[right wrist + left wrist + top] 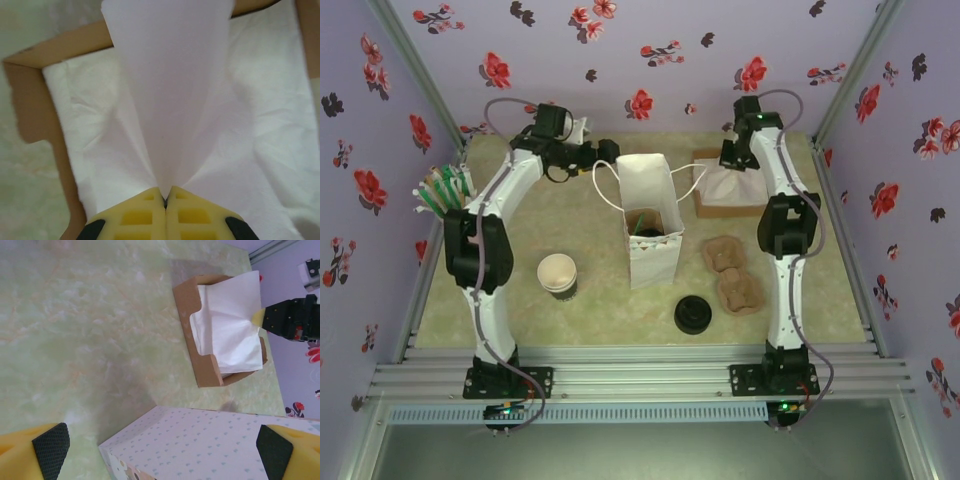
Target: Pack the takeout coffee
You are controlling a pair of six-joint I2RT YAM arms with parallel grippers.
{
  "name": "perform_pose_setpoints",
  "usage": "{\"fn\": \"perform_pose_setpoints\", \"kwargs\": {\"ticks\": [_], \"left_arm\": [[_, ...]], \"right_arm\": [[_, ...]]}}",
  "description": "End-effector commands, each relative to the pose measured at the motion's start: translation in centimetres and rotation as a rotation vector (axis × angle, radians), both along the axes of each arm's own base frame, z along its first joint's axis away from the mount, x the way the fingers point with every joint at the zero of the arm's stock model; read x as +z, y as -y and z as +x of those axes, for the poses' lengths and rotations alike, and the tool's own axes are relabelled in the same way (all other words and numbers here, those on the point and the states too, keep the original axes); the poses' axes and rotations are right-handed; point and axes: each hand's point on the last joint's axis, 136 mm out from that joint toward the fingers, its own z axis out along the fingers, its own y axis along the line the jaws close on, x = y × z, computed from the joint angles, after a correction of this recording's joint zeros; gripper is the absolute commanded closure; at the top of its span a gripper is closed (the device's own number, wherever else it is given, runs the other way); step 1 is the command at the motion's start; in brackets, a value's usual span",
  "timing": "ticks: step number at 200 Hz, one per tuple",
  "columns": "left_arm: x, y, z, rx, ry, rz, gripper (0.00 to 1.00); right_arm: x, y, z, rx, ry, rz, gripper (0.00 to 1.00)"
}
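Presently, the right pincer [165, 199] is clenched on a white napkin [170, 100]. It pinches the sheet into a narrow fold, which rises from the napkin box [712, 207] at the far right of the worktop [520, 320]. The rest of the napkins lie flat inside the box's brown card walls.

The left pincer [162, 445] is released, its yellow fingers spread wide with the black pads [50, 445] facing each other. It hangs just beside the far left top edge of the white paper bag [653, 255], which stands upright with its mouth open in the middle of the worktop.

Down in the bag a dark round shape shows, apparently the takeout coffee [645, 230], though it is too small to be sure.

Left of the bag stands a lidless cup stack [558, 275]. Near the bag on its right lie loose black lids [692, 315], and just beyond them the pulp carriers [732, 272].
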Motion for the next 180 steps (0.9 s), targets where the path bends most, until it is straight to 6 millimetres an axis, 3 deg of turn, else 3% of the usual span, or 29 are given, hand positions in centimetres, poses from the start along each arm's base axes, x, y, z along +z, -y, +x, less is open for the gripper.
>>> {"fn": "perform_pose_setpoints", "kwargs": {"ticks": [1,47,81,108,180], "left_arm": [[4.6,-1.1,-0.3,0.036,0.125,-0.023,0.01],[8.1,-3.1,-2.0,0.099,0.214,-0.04,0.01],[11.3,-4.1,-4.6,0.122,0.286,-0.059,0.01],[13.7,-4.9,-7.1,0.136,0.336,-0.071,0.01],[19.2,-6.5,-15.0,0.149,0.468,-0.103,0.01]], "right_arm": [[7.2,0.8,0.3,-0.052,0.181,-0.002,1.0],[13.1,1.3,-1.6,-0.086,0.322,0.017,1.0],[17.3,0.9,-3.9,-0.081,0.41,0.063,1.0],[21.4,-0.2,-6.6,-0.052,0.495,0.123,1.0],[32.0,-4.2,-16.5,0.095,0.733,0.314,1.0]]}}
